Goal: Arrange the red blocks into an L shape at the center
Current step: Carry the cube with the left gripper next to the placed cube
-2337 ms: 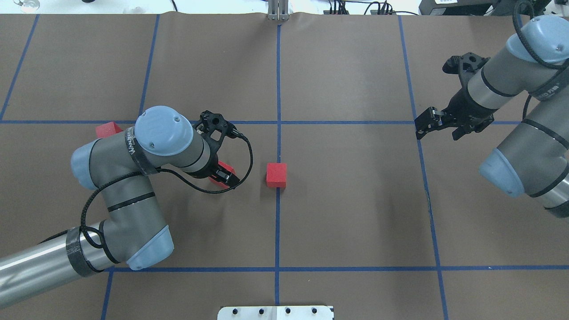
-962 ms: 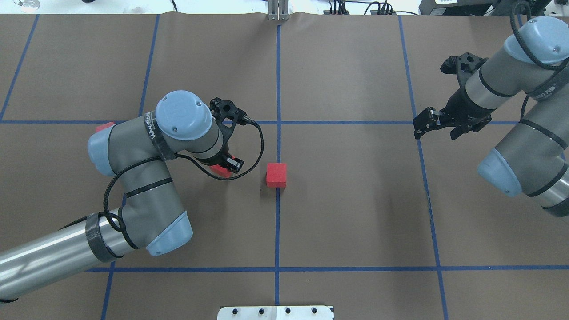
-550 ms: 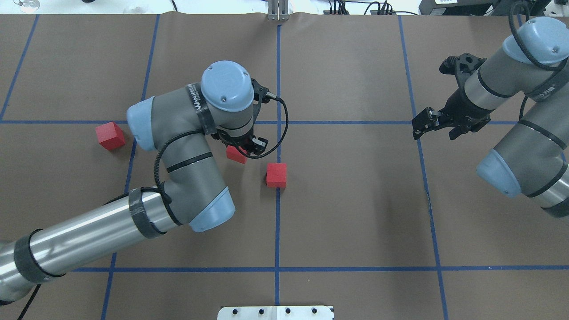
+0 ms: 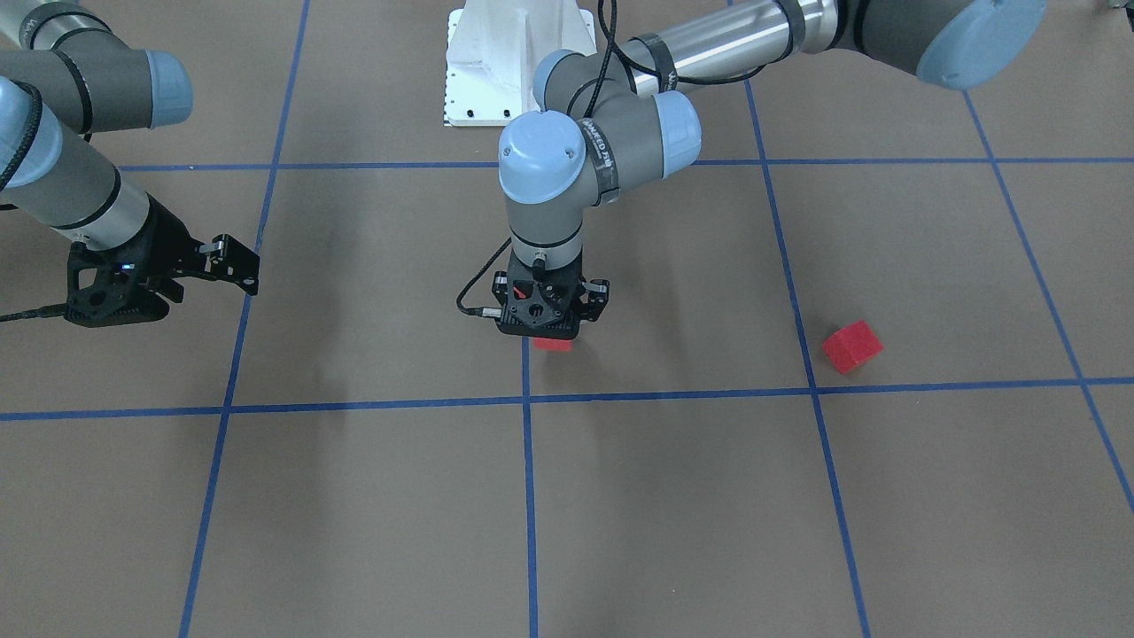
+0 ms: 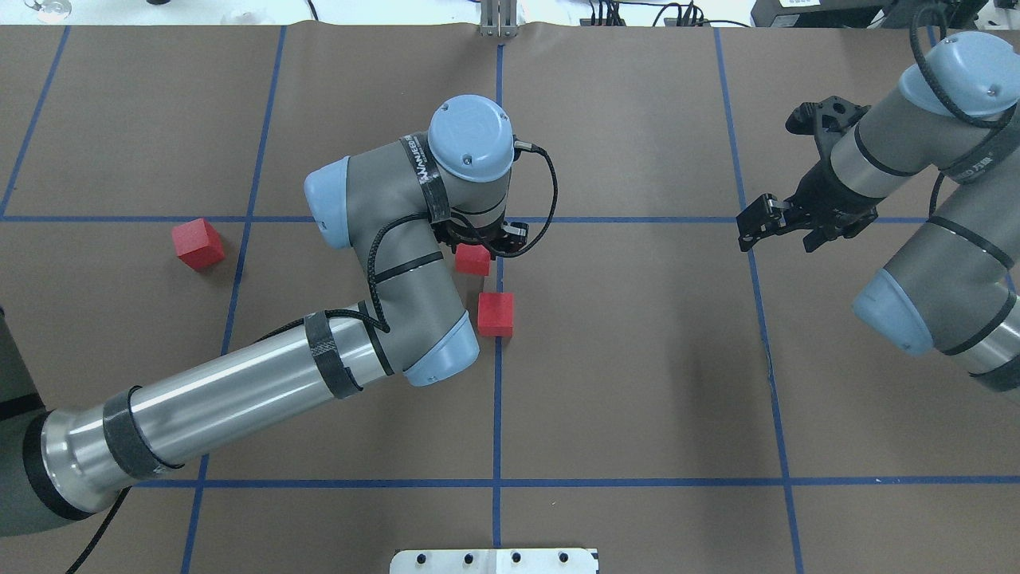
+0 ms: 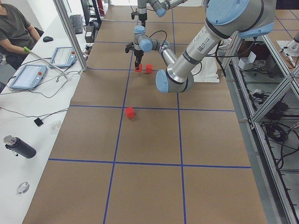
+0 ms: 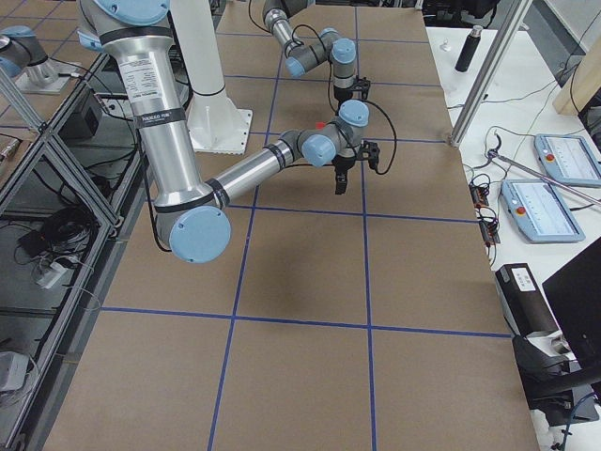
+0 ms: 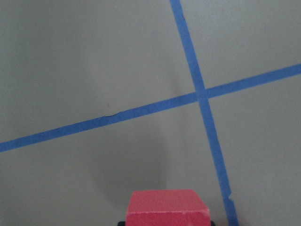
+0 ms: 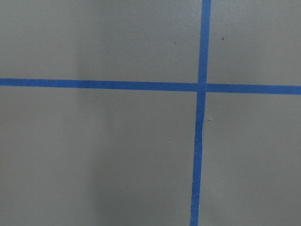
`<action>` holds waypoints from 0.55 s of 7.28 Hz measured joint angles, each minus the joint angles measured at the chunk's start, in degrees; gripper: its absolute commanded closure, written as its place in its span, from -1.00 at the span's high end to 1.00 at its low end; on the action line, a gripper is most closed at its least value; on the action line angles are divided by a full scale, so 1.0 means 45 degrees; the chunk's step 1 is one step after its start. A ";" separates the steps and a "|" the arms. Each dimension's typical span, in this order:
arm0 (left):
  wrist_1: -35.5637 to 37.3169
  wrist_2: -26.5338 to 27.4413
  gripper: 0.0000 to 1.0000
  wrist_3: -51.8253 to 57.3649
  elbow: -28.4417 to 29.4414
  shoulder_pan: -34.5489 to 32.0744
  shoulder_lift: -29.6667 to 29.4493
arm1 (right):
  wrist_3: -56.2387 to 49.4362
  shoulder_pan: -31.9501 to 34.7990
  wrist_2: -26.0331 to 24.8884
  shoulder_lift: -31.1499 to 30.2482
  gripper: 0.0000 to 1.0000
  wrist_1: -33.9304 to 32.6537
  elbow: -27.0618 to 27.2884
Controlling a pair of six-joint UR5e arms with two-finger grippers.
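My left gripper (image 5: 480, 245) is shut on a red block (image 5: 472, 261) and holds it just left of the central blue tape line (image 5: 498, 383). The held block also shows in the left wrist view (image 8: 168, 208) and as a red edge under the gripper (image 4: 549, 312) in the front view (image 4: 553, 344). A second red block (image 5: 496, 313) lies on the central line, just nearer the robot than the held one. A third red block (image 5: 198, 243) lies far left (image 4: 852, 346). My right gripper (image 5: 779, 233) hangs open and empty at the far right.
The white robot base plate (image 5: 494, 560) is at the near edge. Brown paper with blue grid lines covers the table (image 5: 637, 359). In the left side view an operator (image 6: 14, 32) sits beside tablets at the far table edge.
My left arm has carried the held red block right and away from the robot, to beside the central line. The far-left block is uncovered. The right arm has barely moved.
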 measured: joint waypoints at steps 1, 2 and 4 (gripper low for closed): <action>-0.0524 0.0004 -1.00 -0.0663 0.0321 0.0136 -0.0080 | 0.0008 -0.0009 -0.0005 0.0000 1.00 0.0000 0.0000; -0.0783 0.0008 -1.00 -0.1148 0.0466 0.0265 -0.0144 | 0.0014 -0.0021 -0.0013 0.0005 1.00 0.0000 -0.0004; -0.0835 -0.0003 -1.00 -0.1668 0.0496 0.0462 -0.0187 | 0.0063 -0.0048 -0.0019 0.0016 1.00 0.0000 0.0010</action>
